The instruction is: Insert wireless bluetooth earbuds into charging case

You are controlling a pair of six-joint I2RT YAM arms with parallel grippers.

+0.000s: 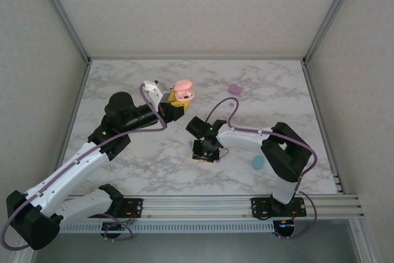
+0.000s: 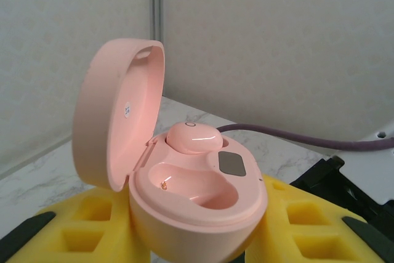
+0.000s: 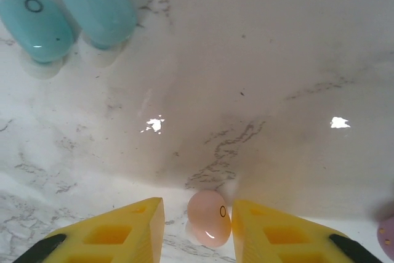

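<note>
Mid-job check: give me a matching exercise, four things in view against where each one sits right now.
1. pink charging case
2. seated pink earbud
3. loose pink earbud
4. teal earbuds

A. on the table between the right gripper's fingers
B. side by side on the table, beyond those fingers
C. in the case's far socket
D. in the left gripper, lid open

Pairs: 1-D, 2-C, 3-A, 4-B
</note>
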